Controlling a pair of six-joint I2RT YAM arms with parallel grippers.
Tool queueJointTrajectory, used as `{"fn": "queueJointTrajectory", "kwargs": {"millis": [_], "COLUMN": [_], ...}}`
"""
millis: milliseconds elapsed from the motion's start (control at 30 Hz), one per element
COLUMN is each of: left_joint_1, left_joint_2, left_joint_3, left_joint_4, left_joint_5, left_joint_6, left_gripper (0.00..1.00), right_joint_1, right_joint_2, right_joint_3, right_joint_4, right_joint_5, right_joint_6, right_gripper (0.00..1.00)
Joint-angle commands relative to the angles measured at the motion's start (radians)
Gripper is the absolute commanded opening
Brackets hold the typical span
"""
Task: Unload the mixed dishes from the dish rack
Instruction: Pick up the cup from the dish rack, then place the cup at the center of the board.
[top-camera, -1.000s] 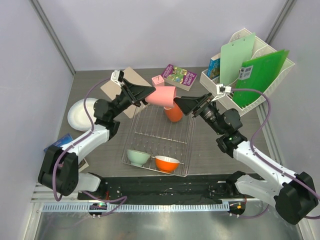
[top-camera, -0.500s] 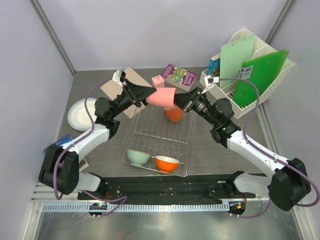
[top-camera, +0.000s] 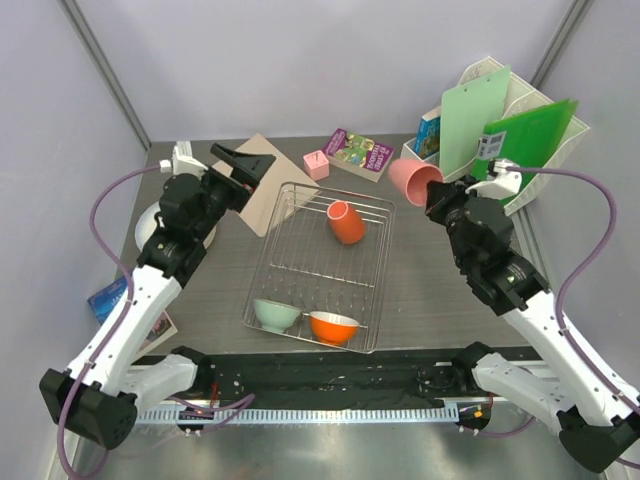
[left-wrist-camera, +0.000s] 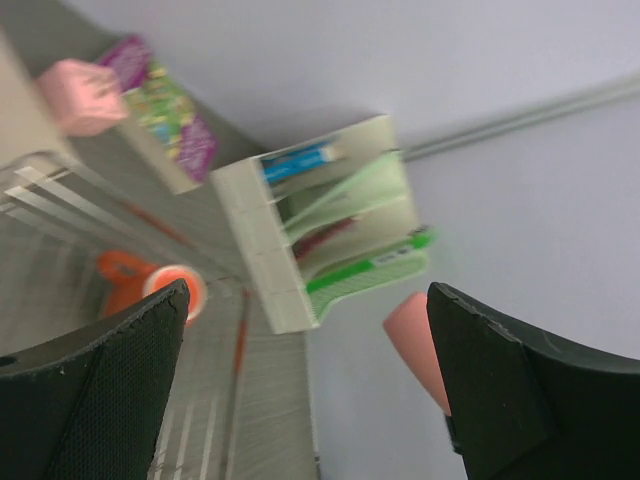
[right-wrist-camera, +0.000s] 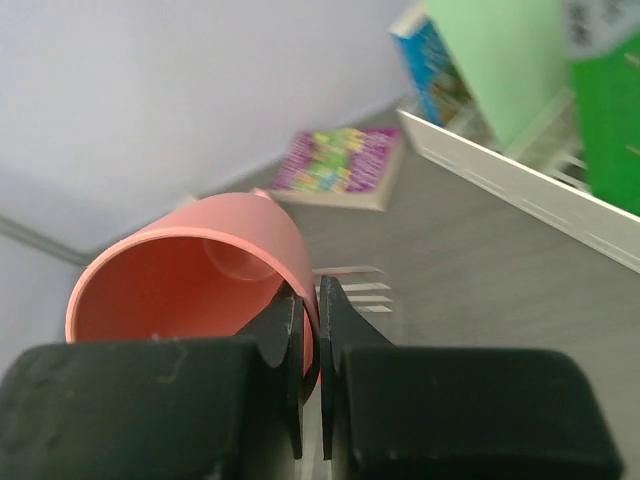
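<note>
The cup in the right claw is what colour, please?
The cup is pink; see the right wrist view.

- Dish rack (top-camera: 318, 272): centre of the frame, on the table.
- First cup (top-camera: 346, 222): upside down in the rack's upper right part.
- Left bowl (top-camera: 276, 314) and right bowl (top-camera: 334, 326): side by side along the rack's lower edge.
- Second cup (top-camera: 413, 181): clamped in the right gripper (top-camera: 432, 192), off the table, just right of the rack's upper right corner and left of the file organizer (top-camera: 528, 97).
- Plate (top-camera: 148, 232): left of the rack, partly under the left arm.
- Board (top-camera: 270, 200): at the rack's upper left corner, below the left gripper (top-camera: 243, 163).
- Small box (top-camera: 317, 164) and book (top-camera: 358, 153): above the rack.
</note>
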Motion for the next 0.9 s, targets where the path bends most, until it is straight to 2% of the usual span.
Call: {"fn": "queueJointTrajectory", "kwargs": {"millis": [0, 33, 167, 233, 300, 333, 467, 633, 867], "left_joint_1": [0.005, 0.005, 0.005, 0.005, 0.005, 0.005, 0.005, 0.005, 0.005], "left_joint_2": [0.068, 0.074, 0.085, 0.076, 0.064, 0.056, -0.008, -0.068, -0.108], "left_joint_3": [0.045, 0.055, 0.082, 0.069, 0.057, 0.045, 0.011, -0.036, -0.082], "left_joint_4": [-0.4, -0.494, -0.641, -0.672, -0.696, -0.701, -0.709, -0.704, -0.705], "left_joint_5": [-0.209, -0.223, -0.296, -0.322, -0.327, -0.326, -0.332, -0.332, -0.335], "left_joint_6": [0.016, 0.006, -0.032, -0.049, -0.075, -0.078, -0.09, -0.087, -0.08], "left_gripper": [1.0, 1.0, 1.0, 1.0, 1.0, 1.0, 1.0, 1.0, 1.0], "right_joint_1": [-0.002, -0.002, -0.014, -0.072, -0.142, -0.231, -0.375, -0.396, -0.412], "right_joint_2": [0.06, 0.062, 0.109, 0.146, 0.201, 0.217, 0.361, 0.601, 0.758], "right_joint_3": [0.006, 0.005, 0.003, 0.002, -0.003, -0.003, 0.009, 0.089, 0.147], "right_joint_4": [-0.295, -0.309, -0.333, -0.337, -0.335, -0.333, -0.309, -0.304, -0.289], "right_joint_5": [0.248, 0.303, 0.386, 0.383, 0.311, 0.261, 0.066, -0.026, -0.023], "right_joint_6": [0.038, 0.086, 0.103, 0.095, 0.124, 0.144, 0.202, 0.203, 0.181], "right_gripper": [0.01, 0.01, 0.01, 0.01, 0.01, 0.01, 0.01, 0.01, 0.01]}}
